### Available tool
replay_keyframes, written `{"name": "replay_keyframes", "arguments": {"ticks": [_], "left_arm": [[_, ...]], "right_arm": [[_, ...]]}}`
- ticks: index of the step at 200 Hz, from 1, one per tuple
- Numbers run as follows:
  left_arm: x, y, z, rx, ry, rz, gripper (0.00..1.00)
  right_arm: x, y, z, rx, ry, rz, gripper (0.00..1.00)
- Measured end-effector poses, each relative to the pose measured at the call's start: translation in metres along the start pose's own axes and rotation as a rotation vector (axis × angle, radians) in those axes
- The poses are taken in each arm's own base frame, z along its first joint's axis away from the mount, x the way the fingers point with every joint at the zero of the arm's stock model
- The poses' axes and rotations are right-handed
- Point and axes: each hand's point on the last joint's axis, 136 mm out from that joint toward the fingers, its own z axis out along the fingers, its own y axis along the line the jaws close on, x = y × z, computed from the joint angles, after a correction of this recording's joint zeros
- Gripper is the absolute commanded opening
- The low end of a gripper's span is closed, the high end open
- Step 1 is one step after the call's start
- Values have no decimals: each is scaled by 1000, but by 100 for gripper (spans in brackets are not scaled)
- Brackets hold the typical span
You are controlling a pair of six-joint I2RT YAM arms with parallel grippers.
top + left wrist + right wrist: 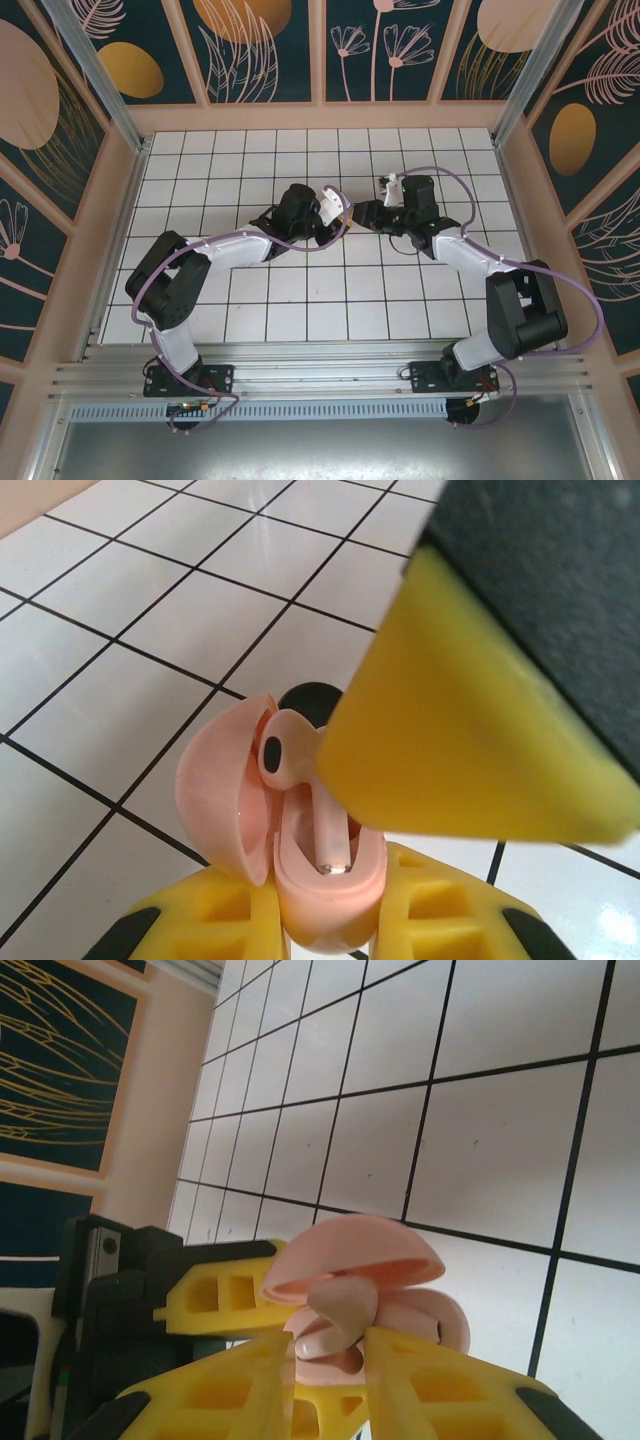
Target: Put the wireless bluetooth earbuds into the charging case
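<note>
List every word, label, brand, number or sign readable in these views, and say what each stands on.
None can be read.
The open pale pink clamshell charging case and the pale pink earbud show no lettering.
The left gripper and right gripper, both yellow-fingered, are unmarked.
The dark wall panels carry only leaf and flower drawings; the white tiled table is plain.

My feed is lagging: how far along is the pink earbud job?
Done: the pink case is open, lid back, clamped in the left fingers. In hand: the right fingers are part open at a pink earbud, its stem partway into the case, head above the rim. To do: seat it, shut the lid. Whether the other earbud is in, I cannot tell.
</note>
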Motion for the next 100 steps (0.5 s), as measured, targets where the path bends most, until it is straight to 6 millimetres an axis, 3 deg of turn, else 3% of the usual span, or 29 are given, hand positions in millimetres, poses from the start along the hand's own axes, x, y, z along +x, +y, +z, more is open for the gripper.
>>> {"name": "replay_keyframes", "arguments": {"ticks": [100], "left_arm": [[-3,1,0,-5,-7,10,5]], "right_arm": [[-6,7,-3,-37,-36,14,26]]}}
